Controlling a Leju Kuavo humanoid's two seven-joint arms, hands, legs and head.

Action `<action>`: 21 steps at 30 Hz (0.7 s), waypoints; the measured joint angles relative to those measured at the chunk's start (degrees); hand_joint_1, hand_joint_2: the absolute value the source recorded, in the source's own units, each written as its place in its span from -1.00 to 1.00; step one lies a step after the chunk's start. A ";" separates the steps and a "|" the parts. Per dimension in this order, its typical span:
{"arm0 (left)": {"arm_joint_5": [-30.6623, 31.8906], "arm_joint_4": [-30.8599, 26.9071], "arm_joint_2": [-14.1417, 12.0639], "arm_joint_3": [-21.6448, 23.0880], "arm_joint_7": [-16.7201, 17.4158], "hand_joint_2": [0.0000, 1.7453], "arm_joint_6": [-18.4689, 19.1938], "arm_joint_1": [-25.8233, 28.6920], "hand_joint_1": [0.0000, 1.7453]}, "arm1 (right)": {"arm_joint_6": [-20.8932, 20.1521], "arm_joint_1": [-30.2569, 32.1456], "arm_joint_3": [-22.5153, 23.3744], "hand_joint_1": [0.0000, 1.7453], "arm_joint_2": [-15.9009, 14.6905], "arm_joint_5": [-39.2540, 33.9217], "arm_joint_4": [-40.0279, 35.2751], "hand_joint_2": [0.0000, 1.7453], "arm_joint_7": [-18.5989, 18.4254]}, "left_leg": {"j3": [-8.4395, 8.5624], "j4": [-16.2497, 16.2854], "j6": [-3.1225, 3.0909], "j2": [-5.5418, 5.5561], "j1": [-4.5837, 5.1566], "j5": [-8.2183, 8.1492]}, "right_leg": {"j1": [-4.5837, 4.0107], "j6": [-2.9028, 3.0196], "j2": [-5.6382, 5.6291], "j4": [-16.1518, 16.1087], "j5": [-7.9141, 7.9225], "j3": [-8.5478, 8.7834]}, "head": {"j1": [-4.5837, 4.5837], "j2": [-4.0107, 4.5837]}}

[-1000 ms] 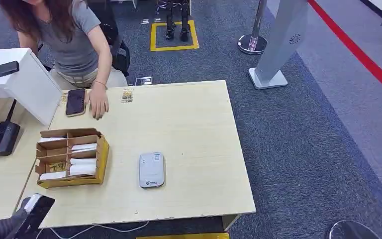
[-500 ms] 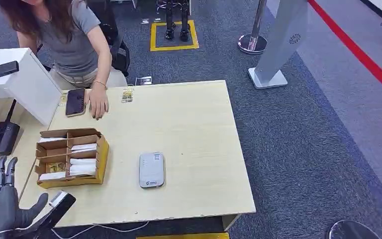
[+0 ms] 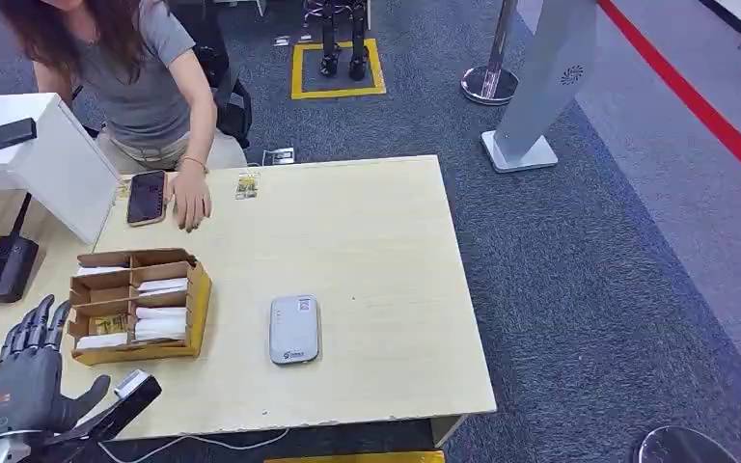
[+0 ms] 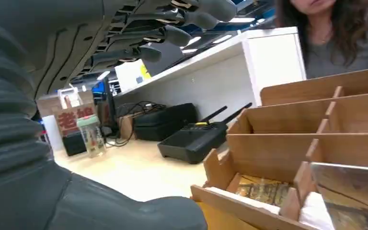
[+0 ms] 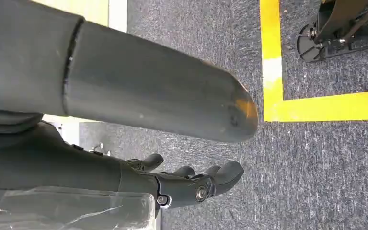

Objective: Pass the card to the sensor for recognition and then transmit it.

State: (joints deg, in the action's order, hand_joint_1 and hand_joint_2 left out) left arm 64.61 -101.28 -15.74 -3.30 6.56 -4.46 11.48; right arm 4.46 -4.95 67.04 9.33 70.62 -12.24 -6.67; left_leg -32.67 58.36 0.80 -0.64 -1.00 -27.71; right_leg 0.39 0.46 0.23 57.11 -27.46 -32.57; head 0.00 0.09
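1. The left hand [image 3: 27, 384] has risen at the table's near-left corner over the last second and now stands higher and closer to the cardboard organizer box [image 3: 138, 305], fingers spread and holding nothing.
2. I judge this the opening reach toward the cards; nothing has been picked yet, and the card reader [image 3: 294, 329] lies untouched on the table [image 3: 367, 251], just right of the box.
3. The box is split into compartments: white cards [image 3: 159, 323] lie in the right-hand slots and in the near-left one, and a yellowish patterned card [image 3: 109, 322] lies in a left slot.
4. The right hand [image 5: 191, 182] hangs over the carpet with fingers loosely curled, gripping nothing.
5. A person's hand [image 3: 191, 201] rests on the far edge beside a phone [image 3: 147, 196].
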 joint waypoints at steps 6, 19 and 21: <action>0.22 0.94 -1.00 1.16 -0.04 1.00 0.31 -1.10 -1.00 | 0.00 0.00 -0.02 -1.00 0.00 0.09 0.00 -1.00 -0.04 | 0.01 0.00 0.00 0.00 0.00 0.00 | 0.00 0.00 0.00 0.00 0.00 0.00 | 0.04 0.00; 0.55 2.32 -1.75 2.82 -0.13 1.00 0.44 -2.54 -1.00 | -0.02 0.00 -0.15 -1.00 -0.02 0.61 0.00 -1.00 -0.04 | 0.00 0.00 0.00 0.00 0.00 0.00 | 0.00 0.00 -0.01 0.00 0.00 0.00 | 0.00 0.00; 0.81 2.47 -1.81 2.93 -0.20 1.00 0.44 -2.71 -1.00 | 0.00 0.00 -0.15 -1.00 -0.02 0.63 0.00 -1.00 -0.04 | 0.01 0.00 0.00 0.00 0.00 0.00 | 0.00 0.00 -0.01 0.00 0.00 0.00 | 0.00 0.00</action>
State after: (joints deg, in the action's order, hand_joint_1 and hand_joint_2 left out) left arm 65.42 -98.81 -17.55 -0.37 6.36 -4.02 8.77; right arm 4.46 -4.94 66.88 9.31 71.25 -12.24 -6.71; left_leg -32.67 58.36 0.80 -0.64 -1.00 -27.71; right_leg 0.39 0.46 0.22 57.11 -27.46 -32.57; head 0.00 0.09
